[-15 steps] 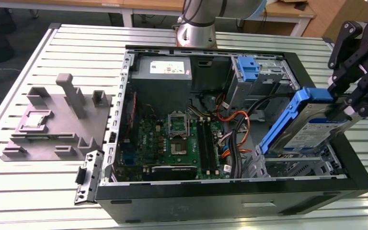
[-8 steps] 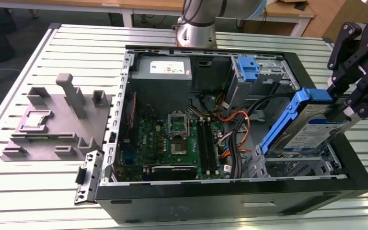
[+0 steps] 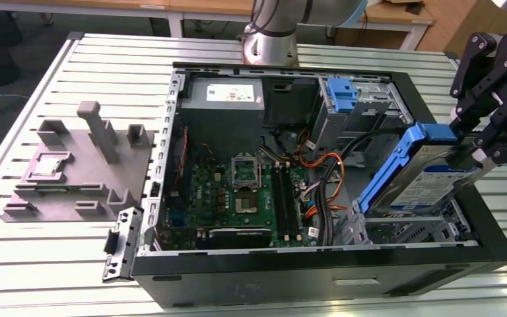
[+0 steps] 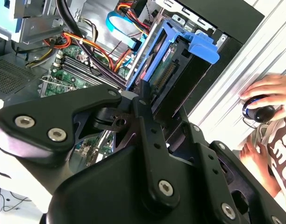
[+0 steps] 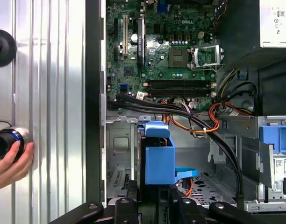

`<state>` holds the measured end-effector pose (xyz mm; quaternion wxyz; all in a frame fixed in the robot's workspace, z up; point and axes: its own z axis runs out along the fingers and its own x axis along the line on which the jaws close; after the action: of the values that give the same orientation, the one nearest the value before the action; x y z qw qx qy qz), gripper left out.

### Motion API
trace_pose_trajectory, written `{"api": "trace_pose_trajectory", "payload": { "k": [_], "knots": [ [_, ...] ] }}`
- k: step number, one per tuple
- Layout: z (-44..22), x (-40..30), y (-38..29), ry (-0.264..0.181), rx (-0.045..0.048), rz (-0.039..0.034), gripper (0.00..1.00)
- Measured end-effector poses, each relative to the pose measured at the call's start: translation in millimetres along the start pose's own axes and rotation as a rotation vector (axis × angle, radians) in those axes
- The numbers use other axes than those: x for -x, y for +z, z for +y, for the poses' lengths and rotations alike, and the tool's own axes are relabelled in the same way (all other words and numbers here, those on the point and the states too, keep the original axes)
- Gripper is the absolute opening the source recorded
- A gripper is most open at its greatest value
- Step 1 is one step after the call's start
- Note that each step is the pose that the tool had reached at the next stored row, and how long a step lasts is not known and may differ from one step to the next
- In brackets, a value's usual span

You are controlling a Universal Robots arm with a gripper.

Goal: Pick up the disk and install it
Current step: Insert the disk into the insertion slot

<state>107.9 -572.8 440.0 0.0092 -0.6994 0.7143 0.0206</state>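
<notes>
Bright, even white light all round. Glare bleaches the slatted table [image 4: 255, 60] in the second wrist view, and the case [image 3: 306, 271] is shadowed inside. My gripper [image 4: 159, 112] looms black and close, the disk [image 4: 173, 56] in it catching light.

The exterior view's right edge cuts off the pincer [image 3: 478, 155]; the first wrist view's edge crops a hand [image 5: 10, 163].

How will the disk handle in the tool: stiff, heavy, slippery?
Probably stiff: the disk, a metal slab in blue rails, hangs tilted without sagging. Likely heavy for its size, being metal. Held at one end by the tool, it might pivot if it bumps the case.
</notes>
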Motion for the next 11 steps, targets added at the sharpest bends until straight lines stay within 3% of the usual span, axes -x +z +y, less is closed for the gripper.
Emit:
{"api": "trace_pose_trajectory", "payload": {
  "k": [11],
  "knots": [
    [-0.2,-0.4,8.8,0.000,0.0000,0.0001,0.35]
  ]
}}
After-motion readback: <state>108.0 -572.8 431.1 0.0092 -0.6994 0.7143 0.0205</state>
